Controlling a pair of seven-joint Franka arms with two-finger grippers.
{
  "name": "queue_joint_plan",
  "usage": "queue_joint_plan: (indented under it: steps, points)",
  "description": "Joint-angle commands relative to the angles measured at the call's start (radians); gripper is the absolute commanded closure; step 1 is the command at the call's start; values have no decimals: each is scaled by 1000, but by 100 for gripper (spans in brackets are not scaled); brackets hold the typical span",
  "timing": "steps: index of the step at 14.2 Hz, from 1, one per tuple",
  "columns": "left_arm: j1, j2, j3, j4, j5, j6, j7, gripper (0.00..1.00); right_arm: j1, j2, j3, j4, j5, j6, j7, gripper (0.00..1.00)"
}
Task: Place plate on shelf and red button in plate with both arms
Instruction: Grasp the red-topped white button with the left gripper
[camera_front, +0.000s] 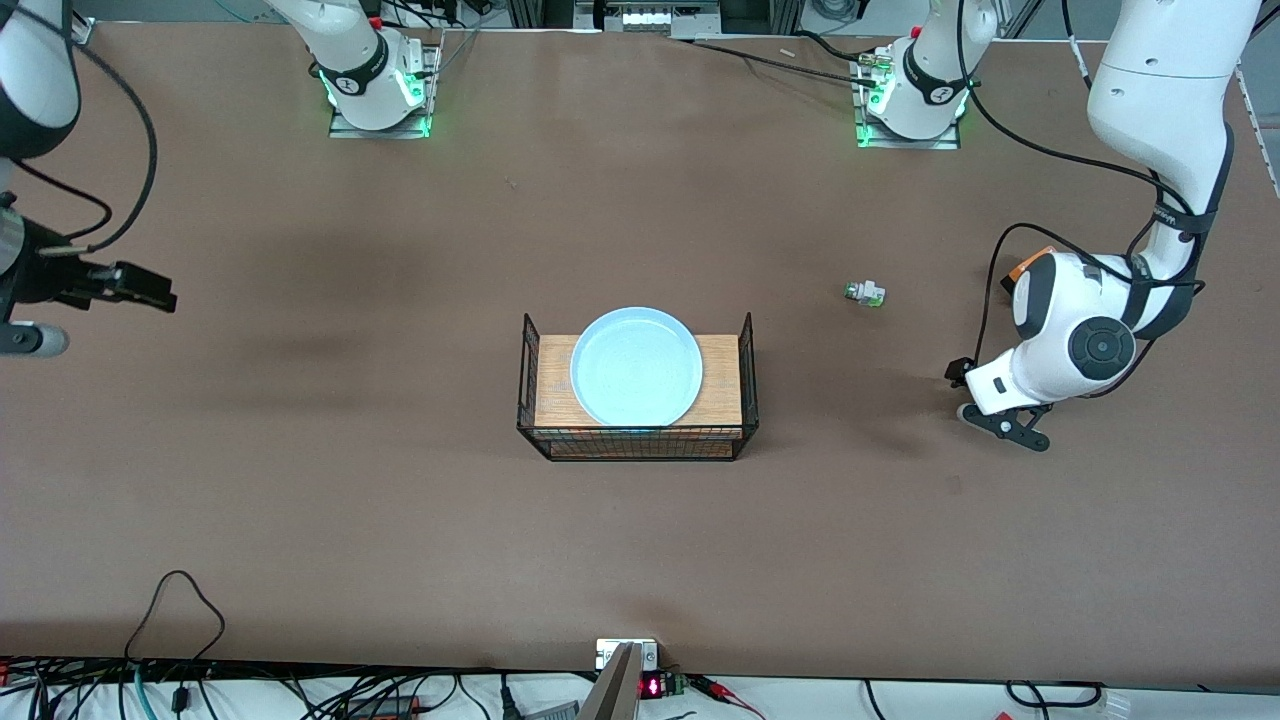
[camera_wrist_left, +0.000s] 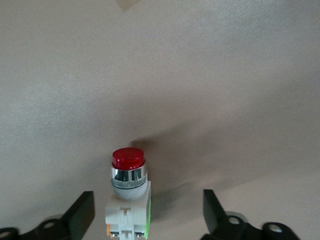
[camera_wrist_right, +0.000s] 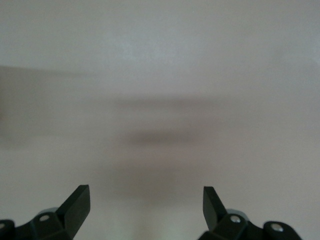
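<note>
Plate (camera_front: 636, 367): on wooden board in wire basket (camera_front: 747, 350), table centre.
Red button (camera_wrist_left: 128, 187): between left gripper (camera_wrist_left: 148, 210) fingers, spread apart, untouched.
Right gripper (camera_wrist_right: 146, 207): fingers apart, empty, at nine o'clock.

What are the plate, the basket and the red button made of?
The plate looks like smooth pale-blue plastic or glazed ceramic, with a soft sheen. The basket is thin black wire mesh. The red button has a glossy plastic cap, shiny metal-looking collar and white plastic body.

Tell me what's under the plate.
The plate rests on a wooden board inside a black wire basket. Whatever lies on the board beneath the plate is hidden.
</note>
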Motion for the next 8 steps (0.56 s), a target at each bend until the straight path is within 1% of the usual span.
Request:
queue_joint_plan:
  steps: [1,2,3,5,6,7,8]
  points:
    - [11,6,-3,3,19,-7,15,68,-9,-79,-1,-74,8,7,-6,0]
    - [11,4,-3,6,17,-33,15,87,-10,-96,-3,-74,8,-1,-4,0]
    - [11,3,-4,13,17,-53,15,93,-13,-106,-3,-74,8,-9,4,0]
    - [10,-8,-7,23,17,-70,12,96,-13,-117,-3,-74,33,-7,7,0]
    - [8,-10,-11,48,17,-111,12,96,-13,-120,-1,-71,42,-4,19,0]
    - [-1,-20,-12,88,12,-180,10,96,-6,-120,7,-65,33,-7,28,0]
    - [-4,-27,-32,133,6,-261,10,96,-2,-116,13,-51,30,-9,33,0]
